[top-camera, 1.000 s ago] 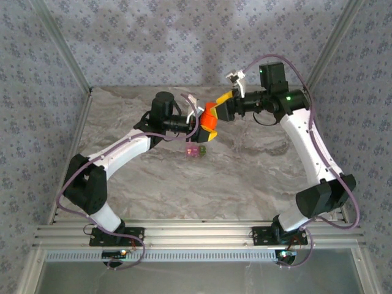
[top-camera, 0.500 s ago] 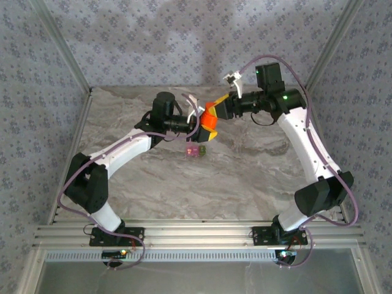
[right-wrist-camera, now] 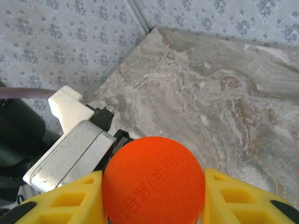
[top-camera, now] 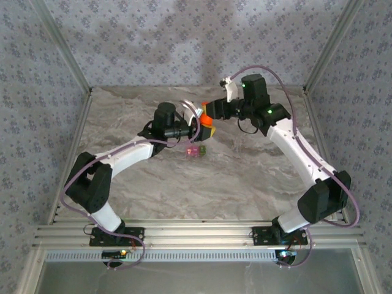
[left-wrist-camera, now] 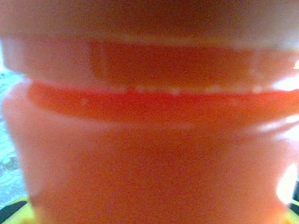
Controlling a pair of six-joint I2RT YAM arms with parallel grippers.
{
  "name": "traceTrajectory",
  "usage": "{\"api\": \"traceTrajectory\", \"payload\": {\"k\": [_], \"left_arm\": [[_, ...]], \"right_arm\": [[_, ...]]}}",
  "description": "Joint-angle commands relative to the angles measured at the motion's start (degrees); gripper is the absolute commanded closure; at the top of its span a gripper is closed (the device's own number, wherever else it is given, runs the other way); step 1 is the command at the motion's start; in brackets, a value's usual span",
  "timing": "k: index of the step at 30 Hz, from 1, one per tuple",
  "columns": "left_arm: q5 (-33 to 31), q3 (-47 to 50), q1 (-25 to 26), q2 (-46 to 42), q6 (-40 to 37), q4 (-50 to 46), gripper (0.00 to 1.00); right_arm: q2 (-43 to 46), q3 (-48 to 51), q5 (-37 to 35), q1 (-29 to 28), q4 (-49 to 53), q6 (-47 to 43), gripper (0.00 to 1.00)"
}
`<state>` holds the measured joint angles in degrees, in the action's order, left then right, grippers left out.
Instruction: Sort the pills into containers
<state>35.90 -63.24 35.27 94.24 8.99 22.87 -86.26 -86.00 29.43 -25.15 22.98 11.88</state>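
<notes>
On the marble surface (top-camera: pixel 245 177), nearest the arm bases, the containers (top-camera: pixel 196 150) sit as a joined pink and green pair, touched by neither arm. Whether anything lies inside them is too small to tell.

Just beyond, at about 1 o'clock from them, the orange bottle (top-camera: pixel 209 124) is held off the surface between both arms. The left end effector (top-camera: pixel 197 127) comes in from 9 o'clock and appears clamped on the bottle's body. The right end effector (right-wrist-camera: pixel 153 186) reaches in from 2 o'clock, its yellow fingers (right-wrist-camera: pixel 74 198) pressed against either side of the round cap (right-wrist-camera: pixel 153 170).

I judge the task barely begun: the cap is still on, so opening, pouring and sorting all remain.
</notes>
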Motion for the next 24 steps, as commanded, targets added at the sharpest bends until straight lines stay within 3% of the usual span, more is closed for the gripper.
{"api": "traceTrajectory", "payload": {"k": [1, 7, 12, 14, 19, 24], "left_arm": [[-1.4, -2.8, 2.7, -0.5, 0.7, 12.2, 1.00], [-2.0, -2.8, 2.7, -0.4, 0.4, 11.6, 1.00], [-1.8, -3.5, 2.2, -0.5, 0.2, 9.6, 1.00], [-1.4, -3.5, 1.7, -1.0, 0.0, 9.0, 1.00], [3.1, -3.5, 0.4, -2.2, -1.3, 6.9, 1.00], [13.2, -5.5, -0.9, -2.1, -2.2, 3.1, 1.00]], "right_arm": [[-2.2, -0.5, 0.0, -2.8, 1.2, 3.6, 0.54], [-1.0, -1.7, 3.9, 0.4, 2.1, 2.6, 0.47], [3.3, -0.8, 12.8, 6.7, 0.7, 1.1, 0.20], [5.7, 0.2, 18.4, 9.6, -0.7, 0.0, 0.15], [8.8, 0.6, 27.3, 15.1, 0.1, -2.4, 0.13], [6.3, -3.5, 24.7, 15.0, 8.7, -10.6, 0.16]]}}
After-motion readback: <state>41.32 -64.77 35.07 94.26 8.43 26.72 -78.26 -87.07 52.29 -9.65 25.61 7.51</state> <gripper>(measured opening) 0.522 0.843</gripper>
